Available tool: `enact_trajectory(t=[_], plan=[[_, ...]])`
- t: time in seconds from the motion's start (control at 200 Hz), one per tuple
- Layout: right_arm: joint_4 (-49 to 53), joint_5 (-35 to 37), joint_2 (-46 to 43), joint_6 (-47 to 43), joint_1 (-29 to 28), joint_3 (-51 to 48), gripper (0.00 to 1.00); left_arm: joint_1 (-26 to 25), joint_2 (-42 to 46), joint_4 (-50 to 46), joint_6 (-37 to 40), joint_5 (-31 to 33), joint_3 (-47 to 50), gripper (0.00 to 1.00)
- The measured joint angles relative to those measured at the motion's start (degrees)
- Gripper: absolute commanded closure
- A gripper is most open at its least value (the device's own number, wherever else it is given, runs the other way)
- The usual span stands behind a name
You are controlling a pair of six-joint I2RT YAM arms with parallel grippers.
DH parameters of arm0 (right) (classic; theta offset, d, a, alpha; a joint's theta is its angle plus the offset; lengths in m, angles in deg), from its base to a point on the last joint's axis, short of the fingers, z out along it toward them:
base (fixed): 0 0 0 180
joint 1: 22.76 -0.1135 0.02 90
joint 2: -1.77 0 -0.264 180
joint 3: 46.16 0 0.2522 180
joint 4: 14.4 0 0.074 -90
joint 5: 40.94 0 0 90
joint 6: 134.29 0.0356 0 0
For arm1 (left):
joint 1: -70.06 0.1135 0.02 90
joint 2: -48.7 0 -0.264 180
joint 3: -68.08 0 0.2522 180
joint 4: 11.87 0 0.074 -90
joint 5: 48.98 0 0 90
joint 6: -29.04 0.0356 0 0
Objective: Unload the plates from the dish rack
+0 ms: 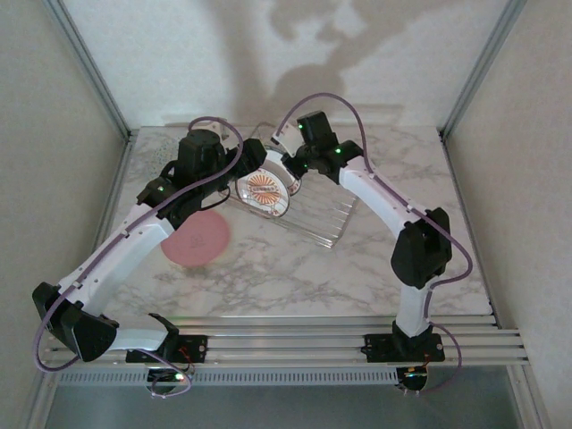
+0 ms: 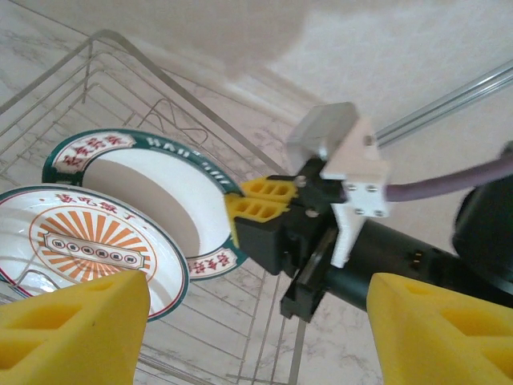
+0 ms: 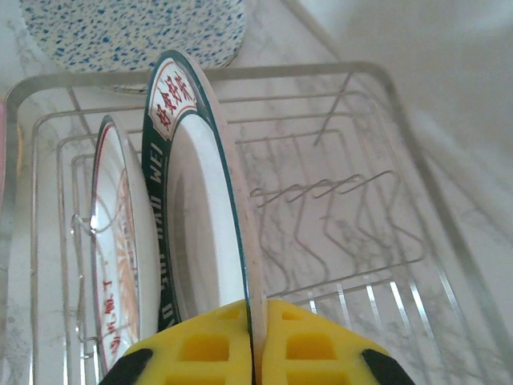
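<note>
The silver wire dish rack [image 1: 313, 219] stands mid-table with two plates upright in it. A white plate with a dark green lettered rim [image 3: 200, 200] has its edge pinched between the yellow pads of my right gripper [image 3: 258, 345], which is shut on it. Close in front of it stands a white plate with an orange sunburst emblem [image 3: 120, 241], also seen in the overhead view [image 1: 264, 190]. My left gripper [image 2: 256, 337] hovers open just left of the rack, its yellow fingertips [image 2: 72, 329] facing both plates and the right gripper's pads [image 2: 260, 200].
A pink plate [image 1: 197, 239] lies flat on the marble table to the left of the rack. A blue-speckled plate [image 3: 136, 32] lies on the table beyond the rack's far end. Mostly flat floor wires span the rack's right half.
</note>
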Motion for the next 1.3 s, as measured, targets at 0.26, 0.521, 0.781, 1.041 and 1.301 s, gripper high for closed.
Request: enact_trajectory(t=[0.26,0.521,0.781,1.041,1.301], plan=[[-1.27,4.02,-3.32,-1.55,2.16,-0.02,1.00,0.00,0.00,0.22,0.02,-0.04,0.00,0.27],[-1.62,5.44,-8.33,2.60,7.67,0.44,1.00,0.09,-2.16,2.03,-0.35,-2.34,-0.85,0.26],[-1.64,-3.39,-13.55,18.53,15.30,1.09,1.00,2.91,-9.16,6.32,-4.09,-13.25,-2.62,0.24],[-4.26,-18.47,-14.38,37.64,20.41,0.63,1.00,4.57,-14.19,12.24,-8.61,-23.41,-2.71,0.24],[-4.63,-28.76,-14.16,47.89,20.52,0.63,1.00,5.16,-15.63,14.51,-10.84,-26.60,-2.97,0.30]])
